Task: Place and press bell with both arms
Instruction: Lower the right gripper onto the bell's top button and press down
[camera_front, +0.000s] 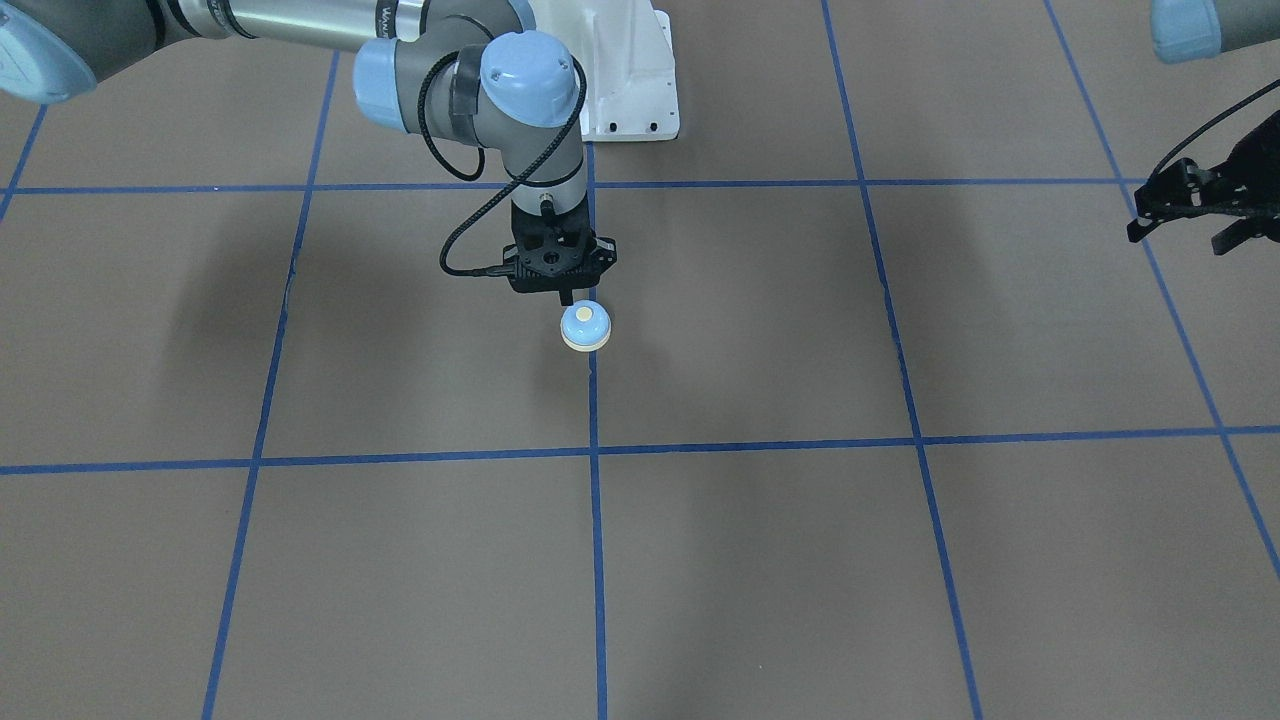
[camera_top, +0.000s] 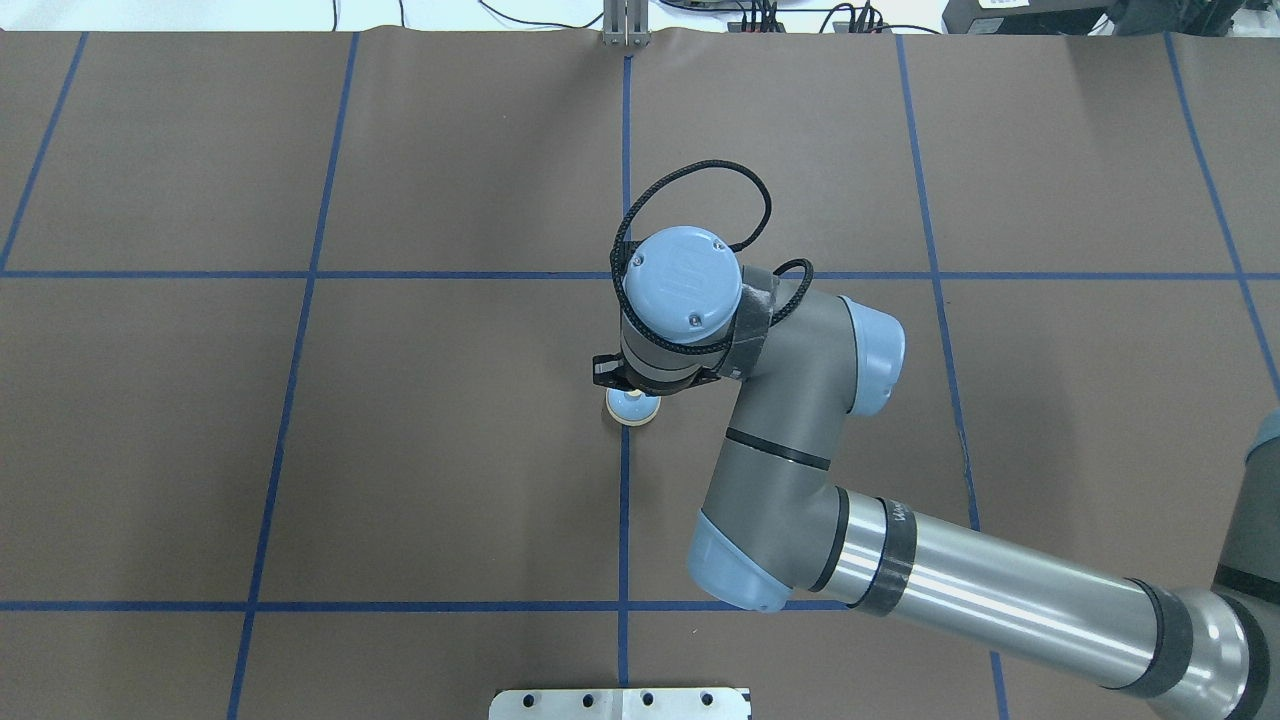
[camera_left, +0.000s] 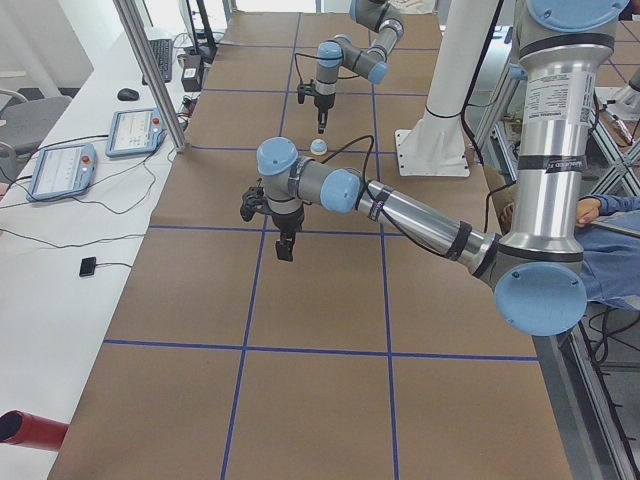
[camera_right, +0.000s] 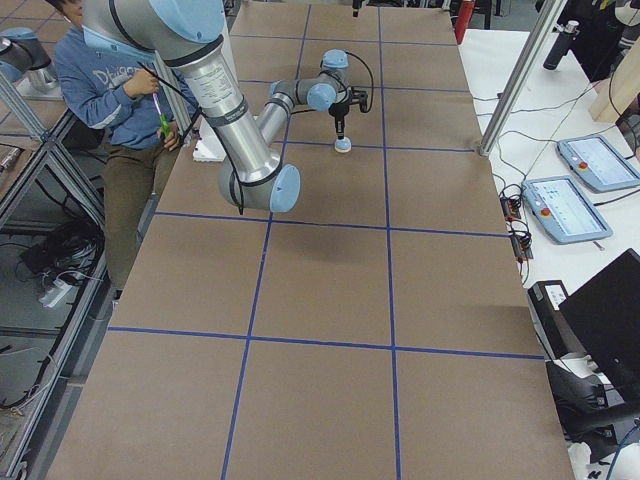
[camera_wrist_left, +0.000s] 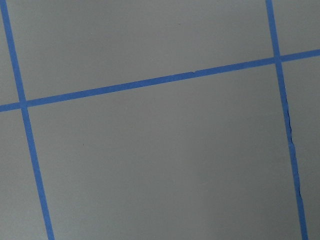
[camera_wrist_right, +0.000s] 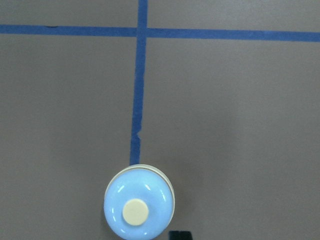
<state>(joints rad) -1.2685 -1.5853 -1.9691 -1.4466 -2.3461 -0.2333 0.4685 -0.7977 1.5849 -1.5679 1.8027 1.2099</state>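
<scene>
The bell (camera_front: 585, 326), a light-blue dome with a cream base and button, stands on a blue tape line near the table's middle. It also shows in the overhead view (camera_top: 632, 408) and in the right wrist view (camera_wrist_right: 139, 210). My right gripper (camera_front: 566, 294) points straight down just behind and above the bell, apart from it, with its fingers together. My left gripper (camera_front: 1200, 200) hangs above the table far off to the side, cut by the frame edge. I cannot tell whether it is open or shut. The left wrist view shows only bare table.
The table (camera_top: 400, 450) is covered in brown paper with a grid of blue tape lines. The white bolted pedestal (camera_front: 635, 90) stands behind the bell. A person (camera_right: 110, 90) sits beside the table at the robot's side. Tablets and cables lie along the far edge (camera_left: 70, 165).
</scene>
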